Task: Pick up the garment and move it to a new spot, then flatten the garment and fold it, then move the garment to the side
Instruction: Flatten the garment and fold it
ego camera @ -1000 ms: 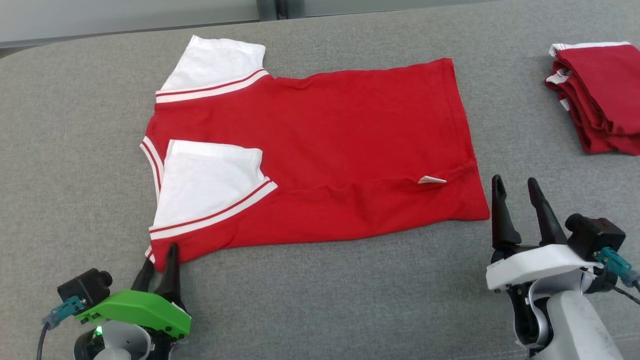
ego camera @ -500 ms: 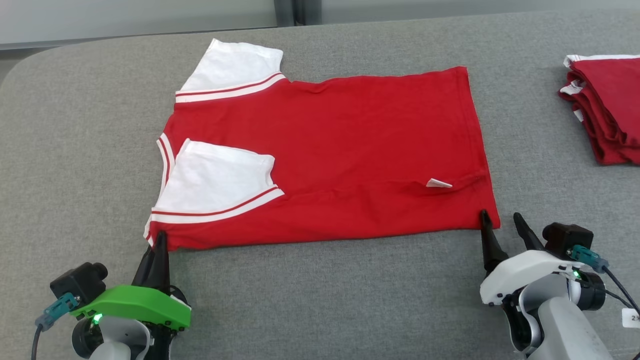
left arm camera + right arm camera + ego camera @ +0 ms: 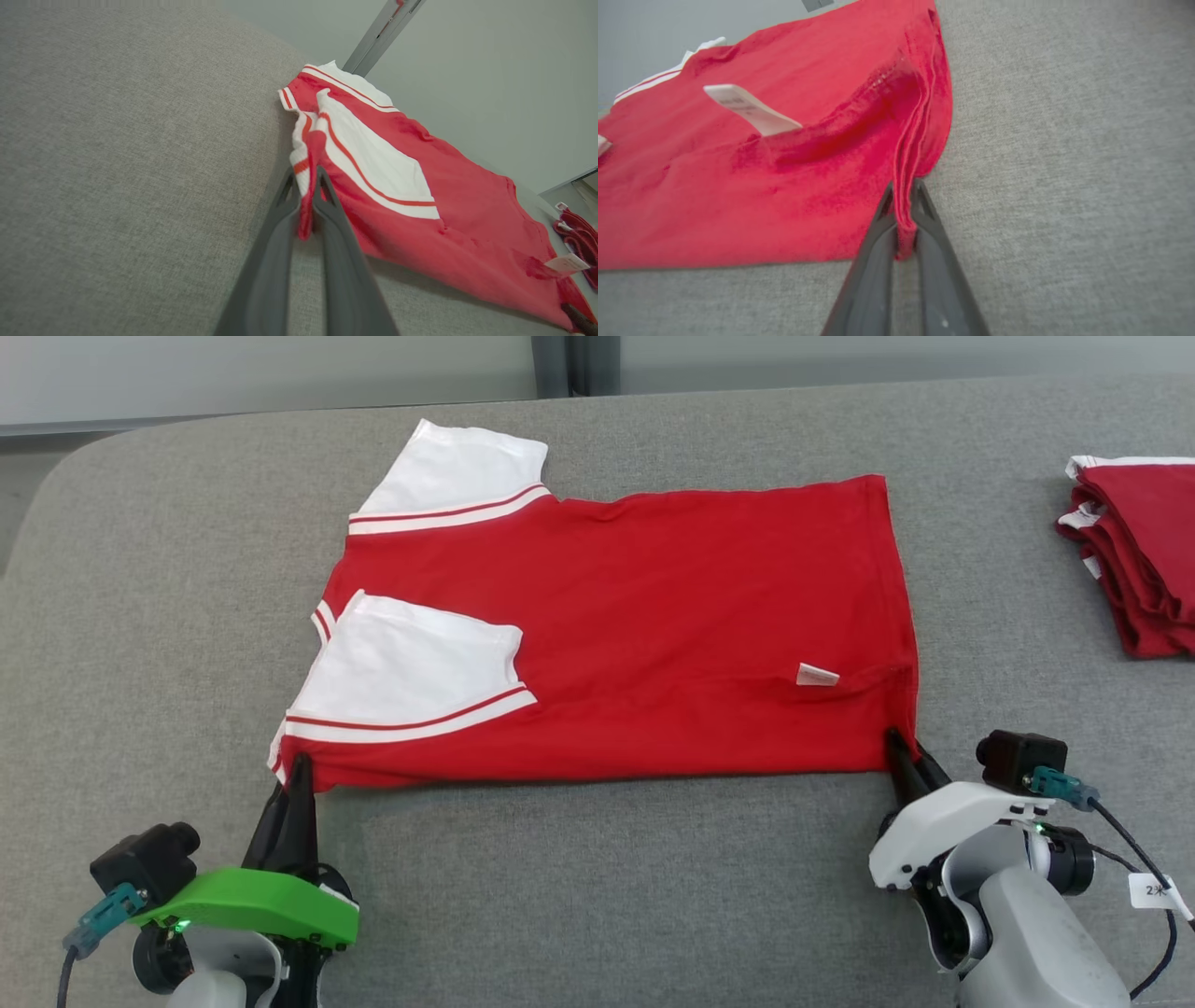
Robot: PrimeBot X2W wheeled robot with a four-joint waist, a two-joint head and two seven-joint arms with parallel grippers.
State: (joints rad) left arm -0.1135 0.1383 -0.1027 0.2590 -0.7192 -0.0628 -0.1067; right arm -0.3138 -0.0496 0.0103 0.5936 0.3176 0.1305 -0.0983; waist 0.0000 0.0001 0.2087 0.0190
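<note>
The garment (image 3: 653,625) is a red T-shirt with white, red-striped sleeves, lying flat on the grey table (image 3: 597,896) with its near edge folded over and one sleeve on top. My left gripper (image 3: 299,773) is shut on its near left corner; in the left wrist view the garment (image 3: 420,205) is pinched between the gripper's (image 3: 307,173) fingers. My right gripper (image 3: 904,749) is shut on the near right hem corner, and the right wrist view has the garment (image 3: 784,186) bunched in that gripper (image 3: 903,186). A white label (image 3: 817,675) sticks up near that corner.
A pile of folded red garments (image 3: 1134,555) sits at the table's right edge. Bare grey cloth surrounds the T-shirt on the left and near side. A pale wall and a metal post (image 3: 560,364) stand behind the table's far edge.
The right gripper reached the hem corner and shut on it. The left gripper shut on the near left corner. The head camera shifted, so the whole scene slid right and down.
</note>
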